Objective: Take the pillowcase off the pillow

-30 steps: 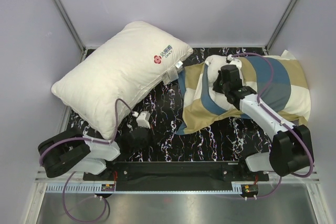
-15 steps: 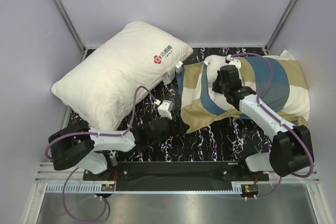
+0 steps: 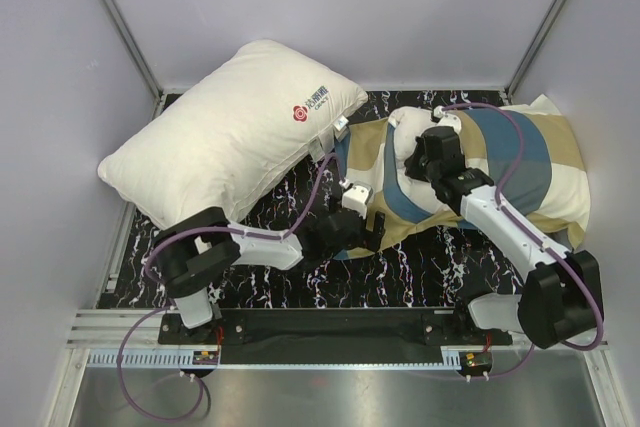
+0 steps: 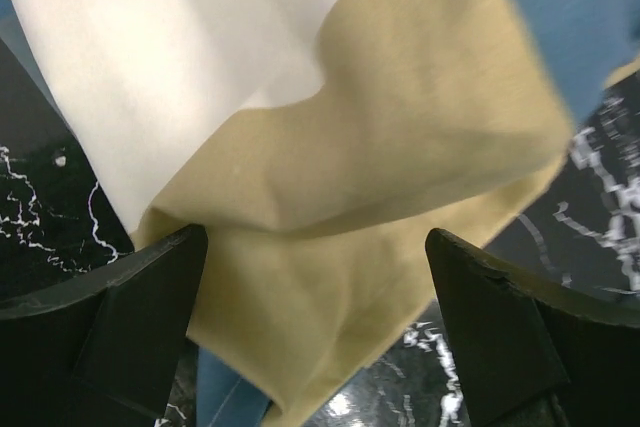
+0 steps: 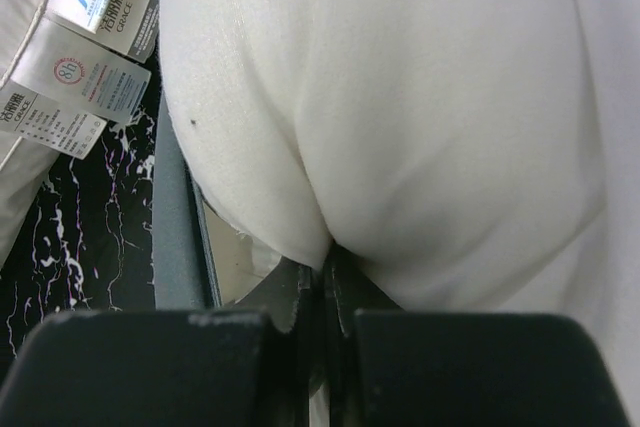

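Pillowcase (image 3: 520,162) sits at right of table (image 3: 430,267), on the pillow (image 5: 420,117). I see left gripper (image 4: 315,247) spread wide around its tan corner, right gripper (image 5: 325,282) clenched on bare pillow fabric.

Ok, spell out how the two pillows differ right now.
The logo pillow lies fully bare; the other pillow is mostly inside the checked pillowcase, one end showing. The logo pillow carries a red print; the other pillow is plain but for a dark speck. No gripper holds the logo pillow; the right gripper pinches the other pillow. Both are plump and off-white.
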Motion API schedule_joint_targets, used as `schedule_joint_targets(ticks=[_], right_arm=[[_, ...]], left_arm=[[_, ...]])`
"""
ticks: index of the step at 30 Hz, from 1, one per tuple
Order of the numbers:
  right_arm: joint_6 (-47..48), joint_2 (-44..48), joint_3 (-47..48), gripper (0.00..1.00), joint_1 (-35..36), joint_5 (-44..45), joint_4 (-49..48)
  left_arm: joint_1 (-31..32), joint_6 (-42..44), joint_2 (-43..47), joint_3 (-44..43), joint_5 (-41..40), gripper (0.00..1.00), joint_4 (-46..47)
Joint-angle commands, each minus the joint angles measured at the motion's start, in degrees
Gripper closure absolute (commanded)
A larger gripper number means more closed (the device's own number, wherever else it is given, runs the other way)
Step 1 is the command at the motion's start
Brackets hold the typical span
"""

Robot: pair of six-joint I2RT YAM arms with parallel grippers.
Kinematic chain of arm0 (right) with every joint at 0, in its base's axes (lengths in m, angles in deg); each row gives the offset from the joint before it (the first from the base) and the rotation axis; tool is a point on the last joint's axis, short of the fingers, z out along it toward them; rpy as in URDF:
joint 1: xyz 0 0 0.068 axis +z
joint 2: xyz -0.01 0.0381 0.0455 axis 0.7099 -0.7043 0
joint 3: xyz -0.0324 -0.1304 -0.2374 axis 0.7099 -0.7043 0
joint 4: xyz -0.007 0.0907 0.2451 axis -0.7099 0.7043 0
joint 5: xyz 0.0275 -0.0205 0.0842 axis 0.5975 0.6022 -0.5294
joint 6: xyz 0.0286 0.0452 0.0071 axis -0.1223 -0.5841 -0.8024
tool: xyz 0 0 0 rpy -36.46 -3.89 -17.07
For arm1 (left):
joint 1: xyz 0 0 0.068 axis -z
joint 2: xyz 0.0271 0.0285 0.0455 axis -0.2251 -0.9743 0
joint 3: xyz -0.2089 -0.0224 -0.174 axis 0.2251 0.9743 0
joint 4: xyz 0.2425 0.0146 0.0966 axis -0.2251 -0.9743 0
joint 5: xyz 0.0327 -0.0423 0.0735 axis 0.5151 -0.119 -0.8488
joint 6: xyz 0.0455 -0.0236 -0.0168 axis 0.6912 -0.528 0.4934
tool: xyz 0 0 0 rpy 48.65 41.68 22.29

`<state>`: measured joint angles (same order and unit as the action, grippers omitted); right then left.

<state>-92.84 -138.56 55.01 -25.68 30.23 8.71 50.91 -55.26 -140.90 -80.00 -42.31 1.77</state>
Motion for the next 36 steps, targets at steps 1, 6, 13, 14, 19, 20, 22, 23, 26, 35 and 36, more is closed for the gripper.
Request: schedule_joint_targets(ticks=[1, 6, 13, 14, 19, 20, 22, 23, 26, 35, 36], right_arm=[[1.5, 3.7, -0.5, 1.0, -1.7, 3.7, 0.9], [0.7, 5.1, -1.9, 1.0, -1.6, 2.0, 0.1], [0.4, 5.3, -2.6, 1.0, -1.6, 0.7, 0.3], [0.5, 5.4, -2.6, 1.0, -1.6, 0.5, 0.2], [0.8, 5.7, -1.6, 1.0, -1.6, -0.8, 0.7], [0.9, 5.7, -0.7, 1.0, -1.6, -0.5, 1.1], [1.4, 5.8, 1.6, 1.0, -1.7, 0.7, 3.7], [1.7, 5.9, 2.4, 1.0, -1.7, 2.7, 4.6], [3.7, 7.1, 5.8, 1.0, -1.7, 6.8, 7.9], [6.2, 9.6, 11.6, 1.0, -3.2, 10.7, 12.6], [6.3, 10.4, 11.7, 1.0, -3.4, 10.7, 12.8]], left_arm=[[-0.8, 4.0, -1.7, -1.2, -3.1, 0.02, 4.9], [-1.9, 6.4, -3.4, -1.7, -3.5, 0.02, 12.1], [-2.0, 10.0, -4.3, -0.1, 1.4, 0.12, 22.7], [-2.0, 10.7, -4.4, 0.4, 2.5, 0.22, 25.9], [-2.0, 10.8, -4.8, 3.0, 8.0, 1.0, 30.4], [-2.0, 10.3, -4.7, 2.9, 8.3, 1.0, 28.8], [-2.0, 8.2, -4.5, 4.0, 7.7, 1.0, 27.5], [-2.0, 7.2, -4.2, 5.0, 6.8, 1.0, 27.5], [-2.7, 2.5, -3.4, 11.6, 3.4, 1.0, 32.2], [-4.2, -7.2, -2.5, 25.1, -0.3, 1.0, 39.2], [-4.3, -8.3, -2.4, 26.2, -0.7, 1.0, 39.4]])
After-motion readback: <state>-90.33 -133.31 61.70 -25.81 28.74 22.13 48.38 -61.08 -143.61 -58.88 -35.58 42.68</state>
